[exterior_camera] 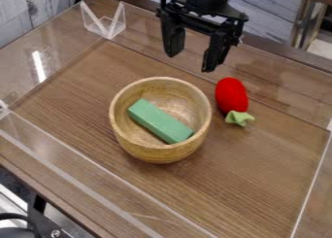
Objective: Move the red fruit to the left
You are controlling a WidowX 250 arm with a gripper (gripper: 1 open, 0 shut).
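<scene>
One fruit (231, 94) to shift, and I'm not on it yet. My gripper (195, 51) hangs above the table (247, 184) with its black fingers spread wide and nothing between them, pointing straight down. It sits up and to the left of the fruit in my view, clear of it, no contact.

I'd call this the approach step, with the grasp not yet begun. Next I need to bring the open fingers over to the right and down so they straddle the red body, then pinch. The fruit lies on its side just beside the bowl (143, 145), on the bowl's right, with its pale green cap pointing down toward me. Going left means getting past that bowl, so I'd lift before I carry, I reckon.

Materials now. The fruit is matte, fuzzy, rounded and tapered like a strawberry, so it could slip or roll if I pinch off-centre. The bowl is light wood, round, thick-rimmed, and holds a flat green block (159, 121) lying at a slant inside. The table is dark wood grain, matte, fenced by clear plastic walls (39, 72) that catch some glare.
</scene>
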